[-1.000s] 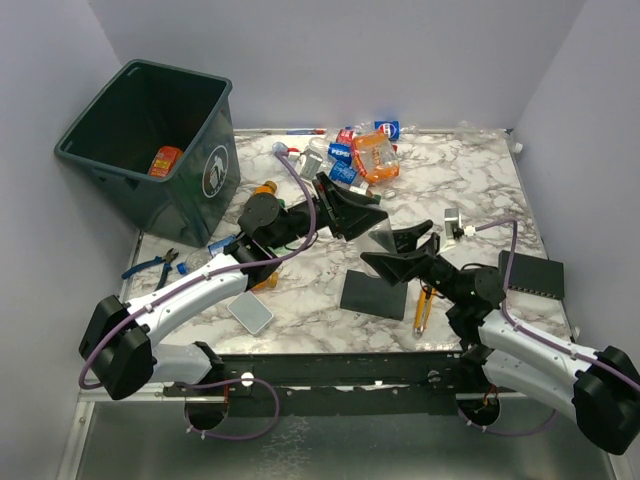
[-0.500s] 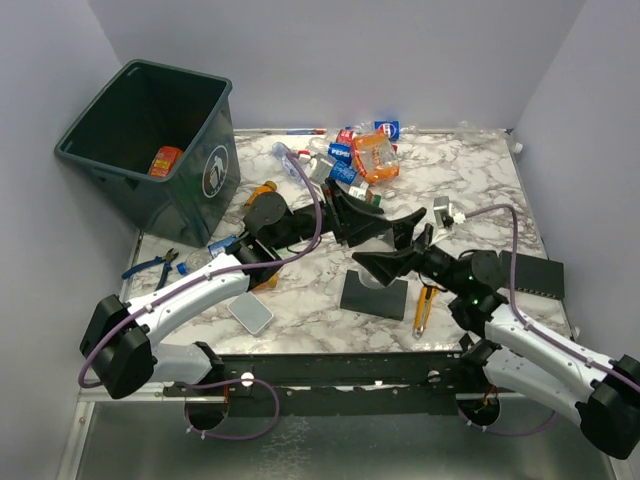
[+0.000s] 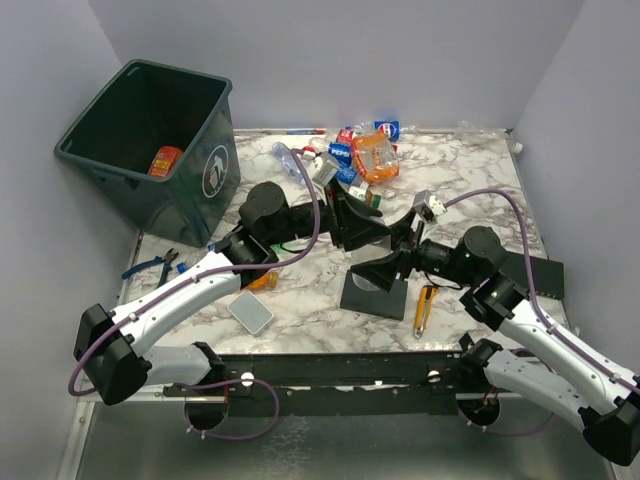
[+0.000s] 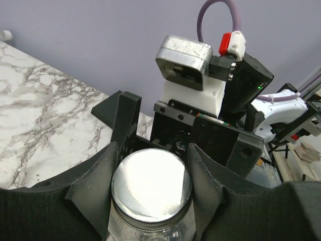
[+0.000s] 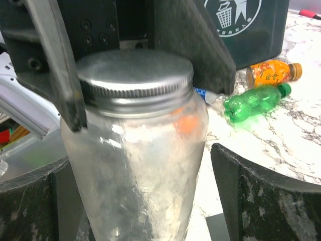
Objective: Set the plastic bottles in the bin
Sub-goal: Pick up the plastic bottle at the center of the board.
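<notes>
Two grippers now meet: left gripper [image 4: 152, 155] clamps silver-lidded bottle [image 5: 135, 140]; right gripper [image 5: 145, 201] moved in, spread wide.

Robot lab test cell — marble-pattern table [image 3: 480, 195] boxed in by plain lilac walls [image 3: 350, 60], two cabled arms [image 3: 185, 290] [image 3: 545, 335] bolted to a dark rail [image 3: 330, 370]

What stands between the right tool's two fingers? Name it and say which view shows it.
A clear jar with a silver metal lid stands between the open fingers of the right tool. The left tool grips it at the lid. The right wrist view shows it best.
</notes>
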